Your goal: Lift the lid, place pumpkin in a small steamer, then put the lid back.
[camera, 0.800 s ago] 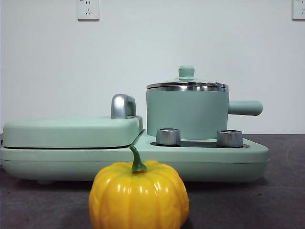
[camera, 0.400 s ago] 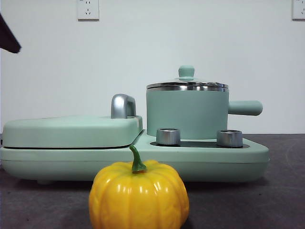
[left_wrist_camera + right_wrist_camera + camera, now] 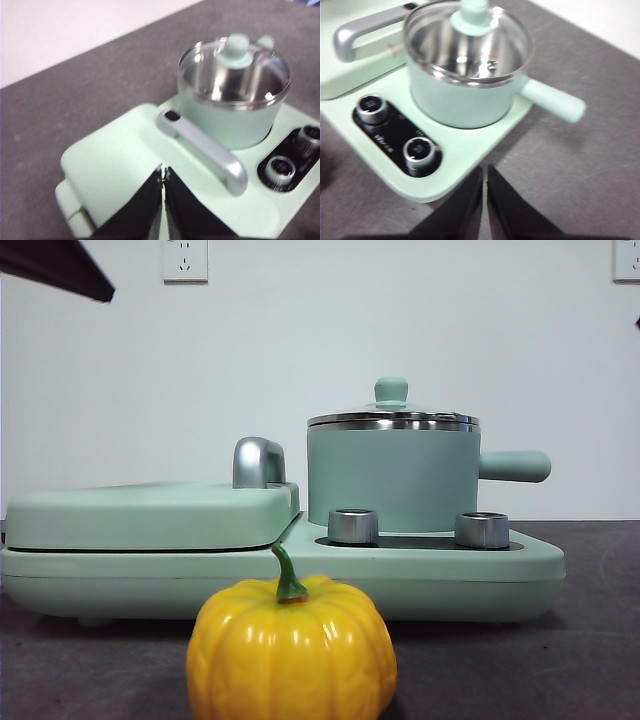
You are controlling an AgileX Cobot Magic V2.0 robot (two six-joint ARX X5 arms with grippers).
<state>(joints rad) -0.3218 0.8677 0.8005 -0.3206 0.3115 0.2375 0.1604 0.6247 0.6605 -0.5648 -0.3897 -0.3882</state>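
The yellow-orange pumpkin [image 3: 290, 650] with a green stem sits on the dark table in front of the appliance, nearest the front camera. Behind it stands the mint-green small steamer [image 3: 390, 480], and the glass lid [image 3: 392, 420] rests on its rim. My left gripper [image 3: 163, 172] is shut and empty, hovering above the flat green cover [image 3: 115, 170], apart from the steamer [image 3: 230, 120] and lid [image 3: 234, 75]. My right gripper [image 3: 485, 172] is shut and empty above the table, near the appliance's corner, short of the steamer [image 3: 465, 100] and lid [image 3: 470, 45]. Neither wrist view shows the pumpkin.
The steamer stands on a mint-green appliance base [image 3: 450, 575] with two steel dials [image 3: 353, 526] [image 3: 481, 530]. A chrome handle [image 3: 257, 462] rises from the flat cover [image 3: 150, 515]. The steamer's side handle [image 3: 515, 466] sticks out rightwards. A black arm tip [image 3: 55, 265] shows top left.
A black arm tip has come into the front view at the top left and reaches further in now. Pumpkin, steamer and lid have not moved.
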